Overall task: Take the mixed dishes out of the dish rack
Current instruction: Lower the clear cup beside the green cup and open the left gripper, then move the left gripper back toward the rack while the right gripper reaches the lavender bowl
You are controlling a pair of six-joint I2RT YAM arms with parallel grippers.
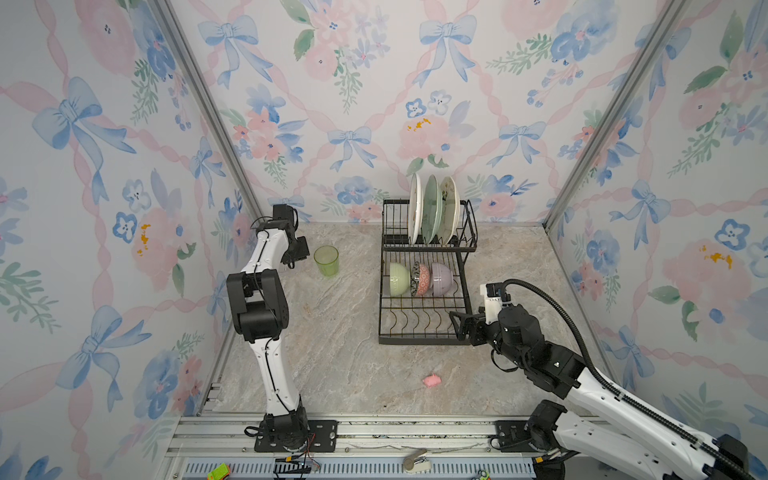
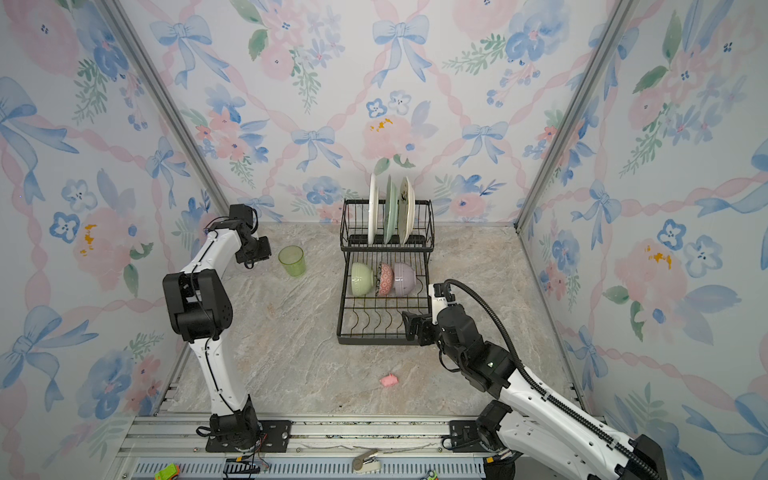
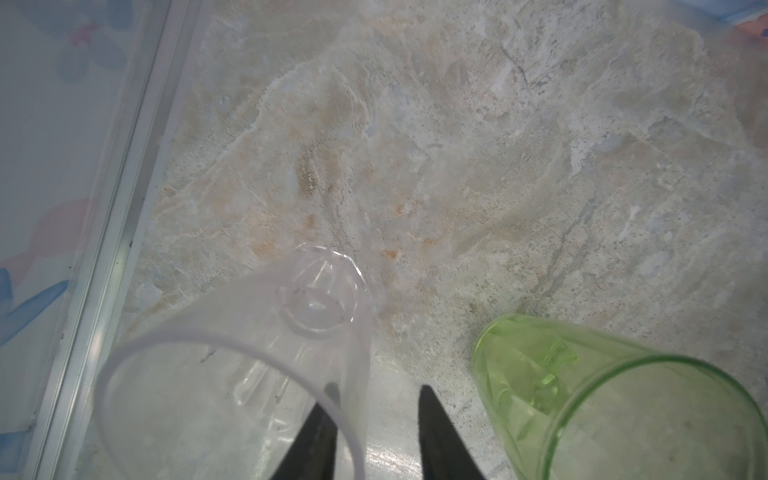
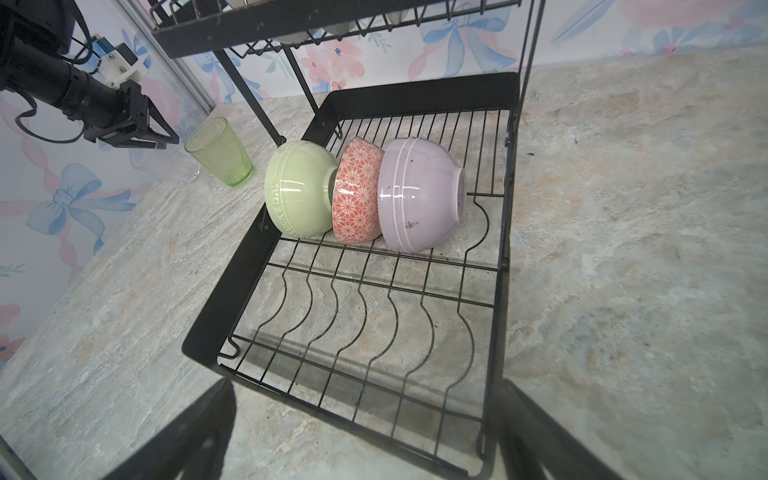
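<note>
Your left tool (image 3: 376, 390) has its jaws parted astride the wall of the clear glass (image 3: 249, 353), one finger inside, one outside, not pinching it. The glass stands on the tabletop (image 1: 332, 353) just beside the green tumbler (image 1: 326, 260), so both are off the rack (image 1: 424, 338). Your right tool (image 1: 459, 326) is spread wide and empty at the near right corner of the lower tier. Three bowls lie there on their sides, leaning on one another: green (image 4: 299, 195), pink-patterned (image 4: 357, 191), lavender (image 4: 419, 195). Three plates stand on edge in the upper tier: white (image 1: 414, 210), pale green (image 1: 432, 210), cream (image 1: 450, 210). The bowls look glazed, so expect them to be hard, fairly heavy, slick and easy to chip. The lavender one is outermost on your right arm's side, with its foot facing out. I would take that one first, pinching across its wall at the rim, one finger inside. Draw it away slowly, because the pink bowl rests against it and may roll. Lift each plate by its top edge.
</note>
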